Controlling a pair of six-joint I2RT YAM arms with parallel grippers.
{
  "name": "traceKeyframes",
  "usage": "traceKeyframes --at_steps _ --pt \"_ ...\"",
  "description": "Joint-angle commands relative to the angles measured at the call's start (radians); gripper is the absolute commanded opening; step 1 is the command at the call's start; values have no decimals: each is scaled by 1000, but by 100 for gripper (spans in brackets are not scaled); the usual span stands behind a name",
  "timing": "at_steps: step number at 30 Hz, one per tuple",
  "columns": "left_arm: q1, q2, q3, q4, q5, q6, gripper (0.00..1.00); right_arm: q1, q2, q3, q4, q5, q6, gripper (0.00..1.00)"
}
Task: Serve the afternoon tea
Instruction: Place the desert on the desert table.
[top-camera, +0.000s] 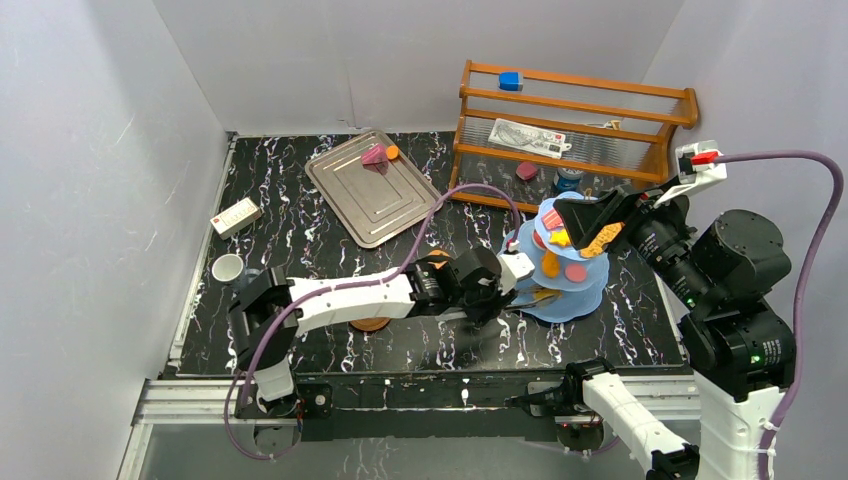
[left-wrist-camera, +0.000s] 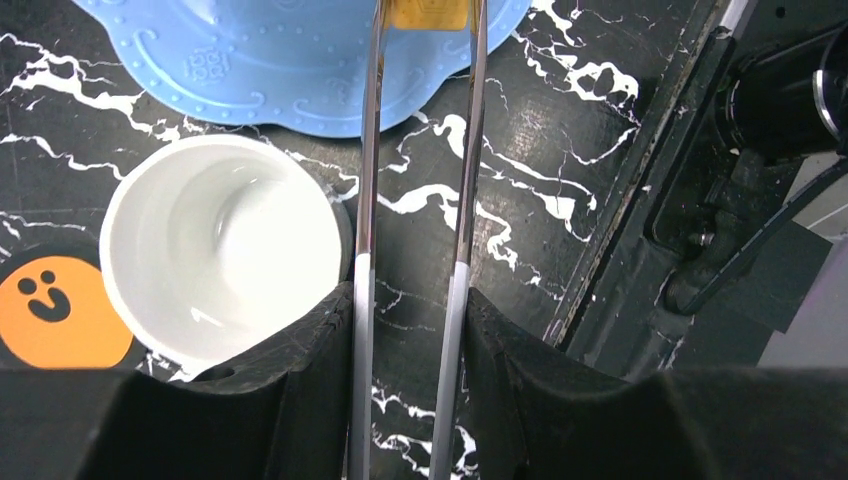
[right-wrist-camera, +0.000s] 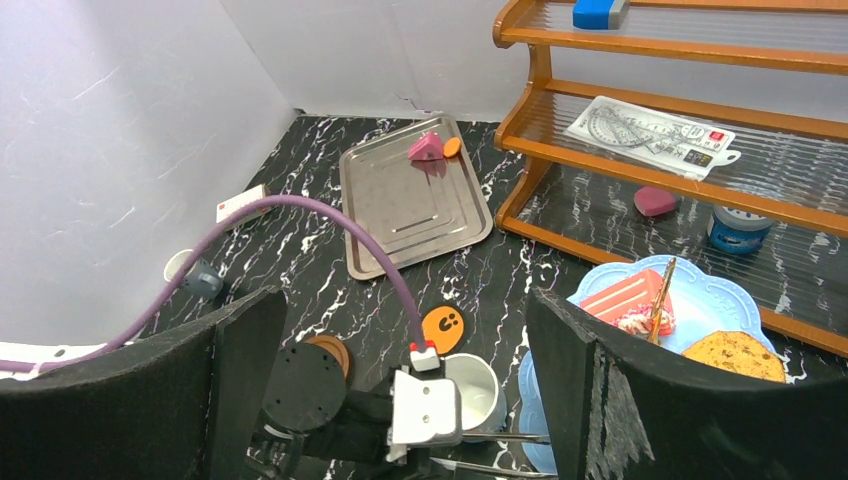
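Observation:
My left gripper (left-wrist-camera: 410, 300) is shut on metal tongs (left-wrist-camera: 365, 150). The tong tips pinch a small yellow-orange pastry (left-wrist-camera: 430, 12) over the bottom tier of the light-blue stand (left-wrist-camera: 300, 70). A white mug (left-wrist-camera: 220, 260) stands just left of the tongs, beside an orange smiley saucer (left-wrist-camera: 60, 310). My right gripper (right-wrist-camera: 400, 300) is open and empty, hovering above the stand (top-camera: 570, 285). The top tier (right-wrist-camera: 710, 300) holds a pink cake slice (right-wrist-camera: 625, 297) and a cookie (right-wrist-camera: 735, 355). A pink cake (top-camera: 374, 153) and an orange pastry (top-camera: 392, 152) lie on the silver tray (top-camera: 370, 195).
A wooden rack (top-camera: 570, 120) with small items stands at the back right, close behind the stand. A white and grey mug (right-wrist-camera: 205, 282) lies at the left edge. A brown saucer (top-camera: 372, 323) lies under the left arm. A white box (top-camera: 236, 216) is at the left.

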Motion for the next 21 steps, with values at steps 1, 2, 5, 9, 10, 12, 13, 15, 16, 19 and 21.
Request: traceKeyframes --at_steps 1,2,5,9,10,12,13,15,16,19,21 --pt "-27 35 69 53 -38 -7 24 -1 -2 41 65 -5 3 99" --pt "-30 45 73 57 -46 -7 24 -1 -3 42 65 -5 3 99" --pt "-35 75 81 75 -70 -7 25 0 -7 40 64 -6 3 99" --pt "-38 100 83 102 -104 -4 25 0 -11 43 61 -5 2 99" --pt "-39 104 85 109 -108 -4 25 -1 -12 43 61 -3 1 98" --pt "-41 110 88 127 -108 -2 25 0 -12 44 59 2 -2 99" --pt "-42 115 90 133 -110 0 25 0 -13 47 55 6 -3 99" --pt "-42 125 98 142 -115 6 25 0 -10 45 46 16 -2 99" --pt "-43 132 102 143 -117 8 25 0 -10 42 44 18 -2 99" --pt "-44 145 108 156 -126 10 26 -1 -7 40 44 7 0 99" --pt "-44 152 106 172 -125 15 28 -1 -4 46 44 3 2 99"
